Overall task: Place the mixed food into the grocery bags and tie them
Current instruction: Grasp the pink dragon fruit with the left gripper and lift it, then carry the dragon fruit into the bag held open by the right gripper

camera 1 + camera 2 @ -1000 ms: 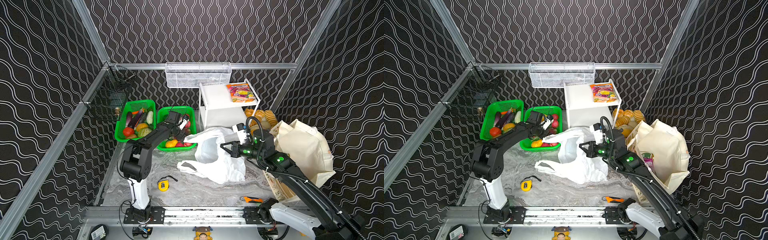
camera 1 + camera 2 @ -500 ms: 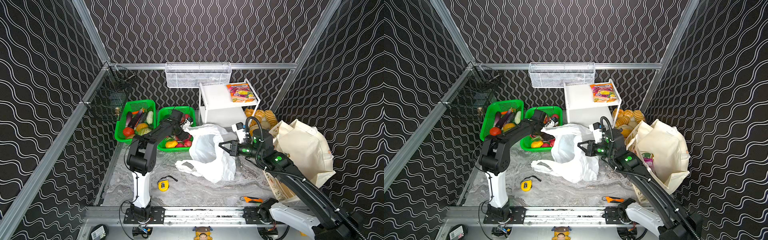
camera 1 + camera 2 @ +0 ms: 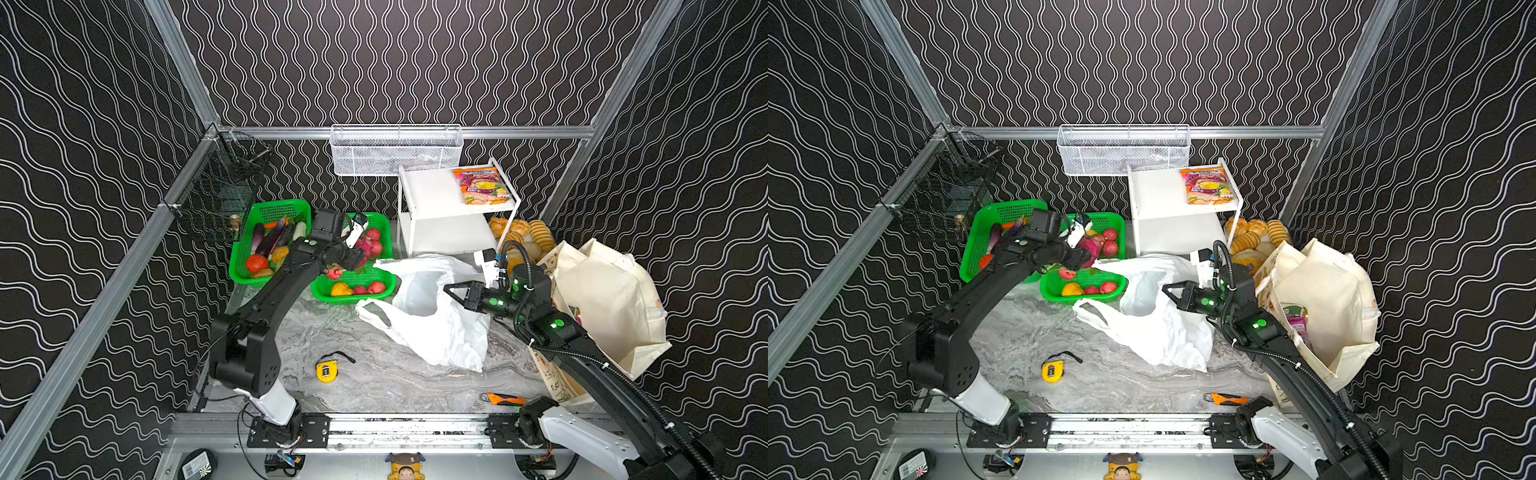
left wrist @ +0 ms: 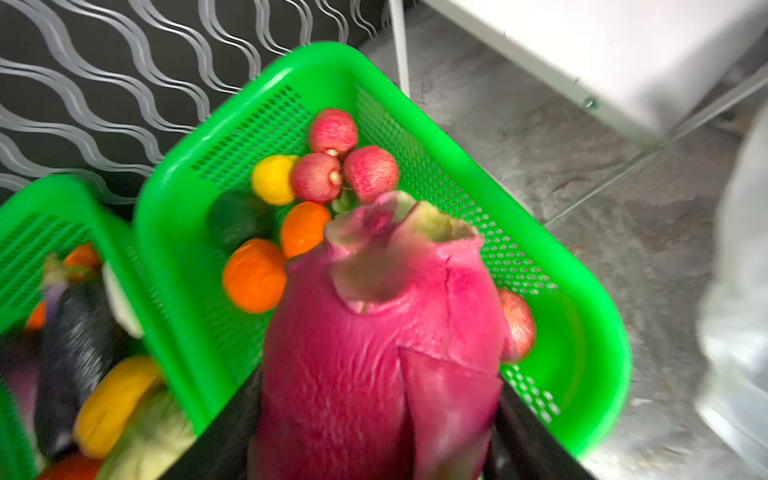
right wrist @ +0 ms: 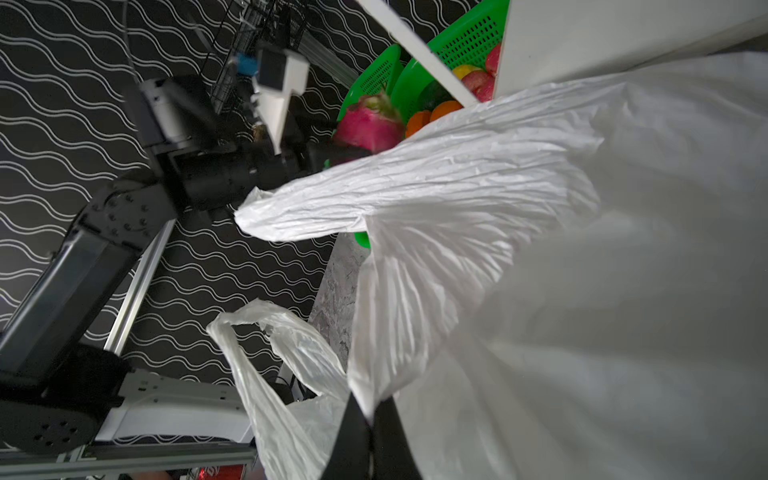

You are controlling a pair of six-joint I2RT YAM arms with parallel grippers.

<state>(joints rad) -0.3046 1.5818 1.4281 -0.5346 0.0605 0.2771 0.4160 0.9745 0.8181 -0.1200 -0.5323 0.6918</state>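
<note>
On the near edge of the desk lie a yellow tape measure [image 3: 326, 371] and an orange utility knife [image 3: 503, 400]; neither belongs to the job. Mid-desk, the white plastic bag [image 3: 432, 328] slumps in thin, crinkled, half-translucent folds, one loop handle trailing left. Your right jaws are pinched tight on its rim, holding the mouth open. Against the right edge stands the cream cloth tote [image 3: 602, 299], soft and baggy, a purple packet [image 3: 1300, 326] showing in its mouth.

Further back, toward the far-left corner, your left jaws clasp the dragon fruit [image 4: 374, 345]. It is magenta and egg-shaped, with wrinkled skin and leathery green-tipped flaps. It hangs above the green mesh basket [image 3: 353, 297], apart from the small oranges and red fruits below.

I judge you are mid-transfer: the fruit is picked, not yet bagged. Next, carry it right, over the basket's rim and into the bag's mouth. The film is limp, so the opening may sag. Let go only once the fruit is inside.
</note>
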